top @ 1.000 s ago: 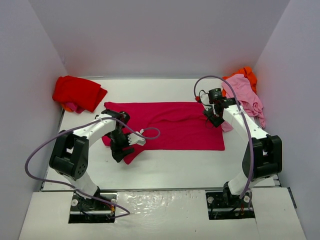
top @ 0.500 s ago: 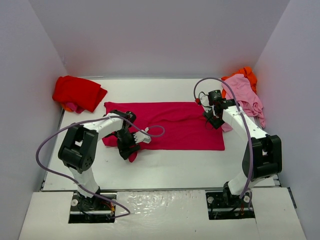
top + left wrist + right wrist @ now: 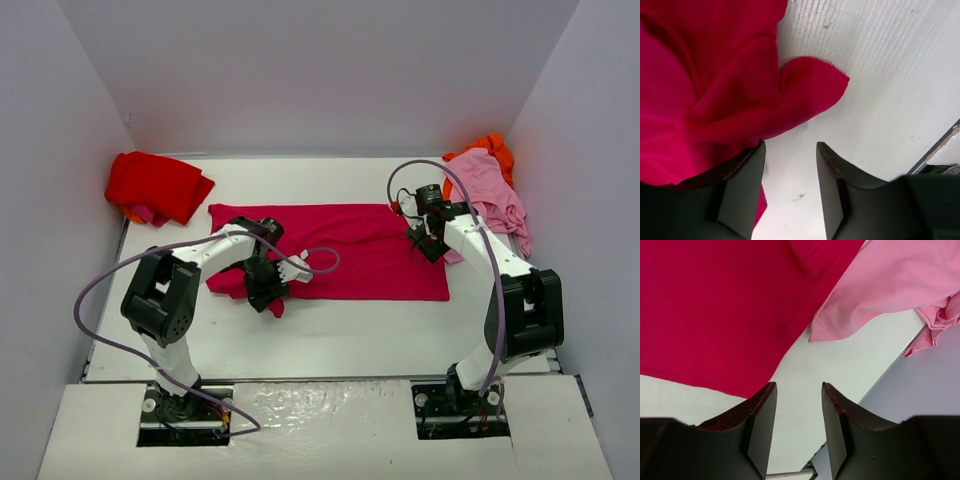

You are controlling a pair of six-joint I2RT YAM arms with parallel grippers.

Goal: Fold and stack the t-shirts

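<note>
Rightward along the near hem is where my left gripper (image 3: 268, 290) has slid in the top view, and the bunched near-left corner of the crimson-magenta t-shirt (image 3: 350, 250) has come with it; my right gripper (image 3: 428, 240) has barely stirred at that shirt's right edge. The shirt lies spread across the middle of the table (image 3: 350, 330), with the bright red t-shirt (image 3: 155, 185) heaped far left and the pale pink t-shirt (image 3: 490, 190) far right, the orange t-shirt (image 3: 490, 147) behind it. Left wrist: my fingers stand apart with bare table between them and crimson folds piled against one. Right wrist: fingers likewise spread over bare table, with the crimson hem at one finger and pink cloth just beyond
</note>
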